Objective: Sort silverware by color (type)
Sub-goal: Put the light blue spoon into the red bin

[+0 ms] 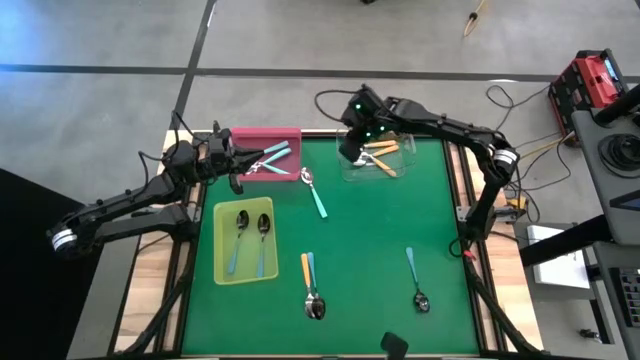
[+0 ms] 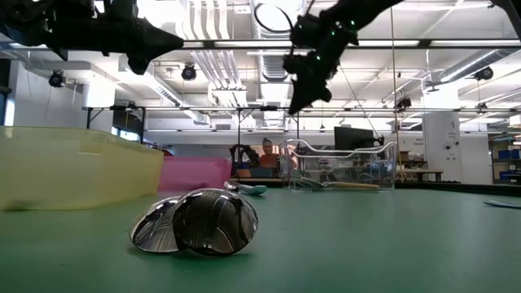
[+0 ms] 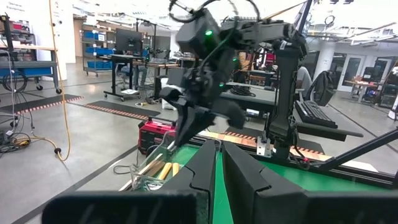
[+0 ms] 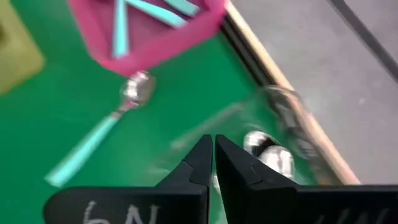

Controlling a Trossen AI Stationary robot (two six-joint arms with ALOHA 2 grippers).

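Over the clear tray (image 1: 378,160) at the worktop's far edge I have the right gripper (image 1: 352,143) hanging with its fingers pressed together on nothing; the right wrist view confirms the tips touch. My left gripper (image 1: 236,178) is likewise pinched closed and empty, just off the pink tray (image 1: 266,152) at the far left corner. From above I count orange-handled spoons (image 1: 381,155) in the clear tray, teal ones (image 1: 270,157) in the pink tray, and two light blue spoons (image 1: 250,240) in the yellow-green tray (image 1: 244,241) by the left edge. Loose spoons lie on the green mat: one teal (image 1: 314,193) beside the pink tray, an orange-and-blue pair (image 1: 311,284) near the front edge, another blue (image 1: 415,278) towards the right. The low view shows only that pair's bowls (image 2: 196,222), large and close; the handle colours probably cannot be read from there.
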